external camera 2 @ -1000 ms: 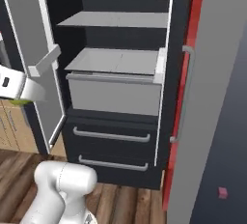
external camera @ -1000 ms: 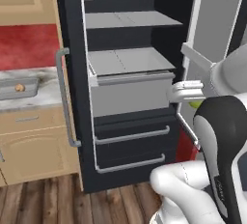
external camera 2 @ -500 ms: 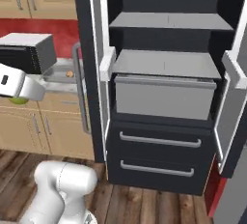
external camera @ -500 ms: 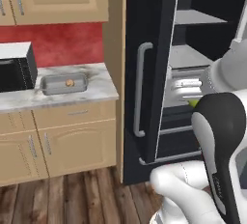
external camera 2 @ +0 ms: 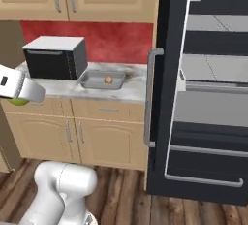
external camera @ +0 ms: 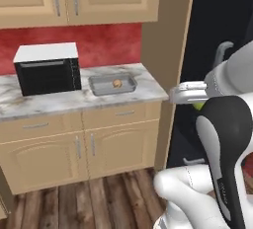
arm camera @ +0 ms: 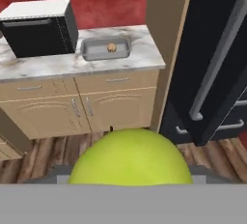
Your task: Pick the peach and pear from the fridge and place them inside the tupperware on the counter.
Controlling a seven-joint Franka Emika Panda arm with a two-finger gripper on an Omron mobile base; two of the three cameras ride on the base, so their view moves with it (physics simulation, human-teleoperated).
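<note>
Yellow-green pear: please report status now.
Gripper shut on round yellow-green pear. Red-orange peach lies in low grey tupperware on marble counter. Black microwave beside it, apart.

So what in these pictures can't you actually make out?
- The gripper: in the hand view the pear hides its fingertips, so the grasp itself is unseen.
- The pear in the left base view: a green sliver, the arm covers the rest.
- The small fruit in the tupperware: too small to confirm as the peach.
- The fridge: cut off by the right edge in the right base view.
</note>
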